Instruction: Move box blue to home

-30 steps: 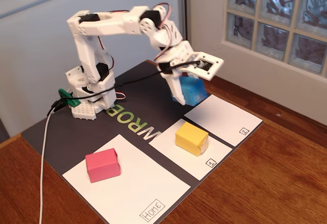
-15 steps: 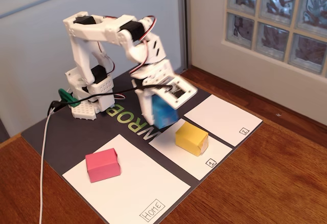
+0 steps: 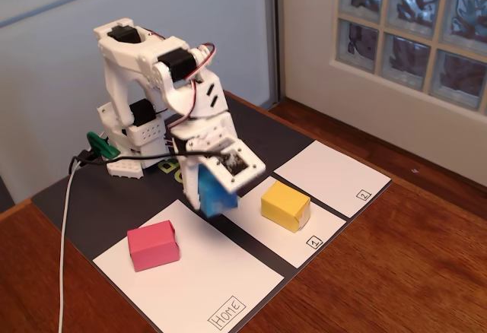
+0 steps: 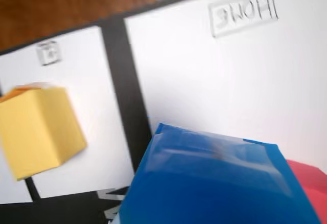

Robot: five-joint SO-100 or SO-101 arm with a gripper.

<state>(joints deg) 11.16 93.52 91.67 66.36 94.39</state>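
The blue box [image 3: 211, 191] hangs in my gripper [image 3: 217, 188], which is shut on it and holds it above the mat at the edge of the HOME sheet [image 3: 205, 280]. In the wrist view the blue box [image 4: 214, 183] fills the lower middle and hides the gripper's fingers. The HOME sheet [image 4: 230, 81] lies beneath it, its label at the top right.
A pink block [image 3: 153, 245] sits on the HOME sheet's left part; its corner shows in the wrist view [image 4: 311, 183]. A yellow block [image 3: 285, 205] sits on sheet 1 [image 3: 300, 242]. Sheet 2 [image 3: 331, 177] lies right of it. A white cable [image 3: 65, 234] runs down the left.
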